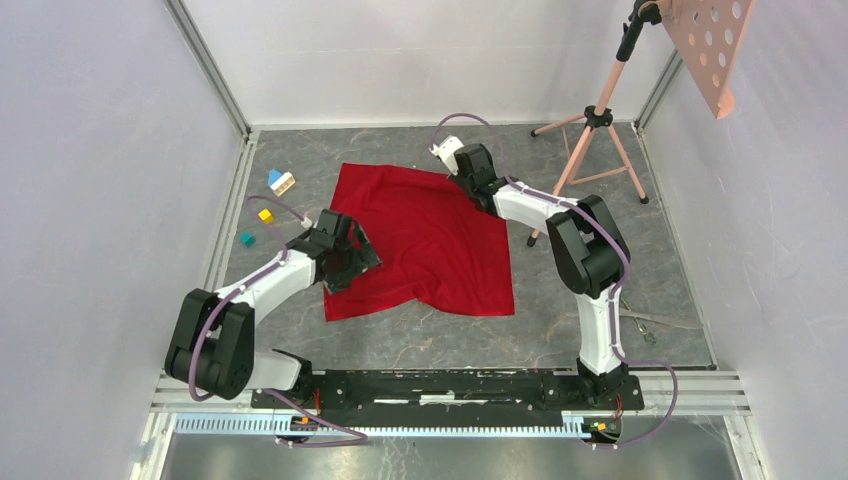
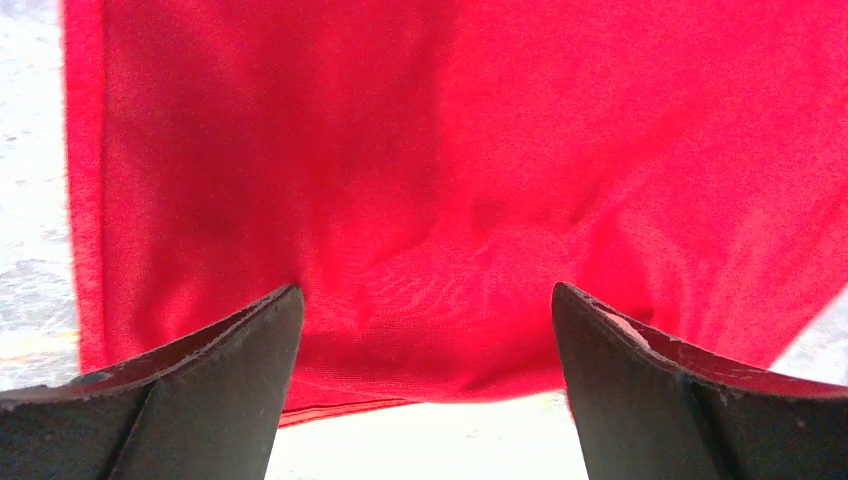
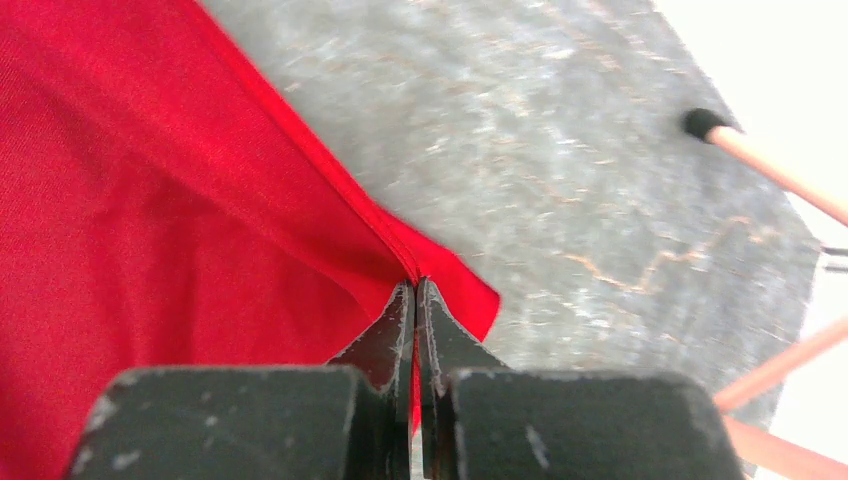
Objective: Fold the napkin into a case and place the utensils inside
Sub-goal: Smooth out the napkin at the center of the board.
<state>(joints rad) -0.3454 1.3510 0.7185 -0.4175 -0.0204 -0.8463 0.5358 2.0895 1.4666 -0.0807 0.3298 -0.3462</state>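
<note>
A red napkin lies spread and slightly rumpled in the middle of a grey table. The right gripper is clamped tight on the napkin's far right corner. The left gripper, jaws wide and holding nothing, sits over the near left edge and hides that cloth from above. Whether its fingers touch the cloth is unclear.

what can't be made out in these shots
- Top view: the napkin edge under the left gripper is hidden by that gripper.
- Top view: thin pale items beside the right arm's base are too small to name.
- Left wrist: the napkin fills the view, so whether the open gripper touches it cannot be told.
- Right wrist: how much napkin the shut right gripper pinches is hidden by its jaws.
</note>
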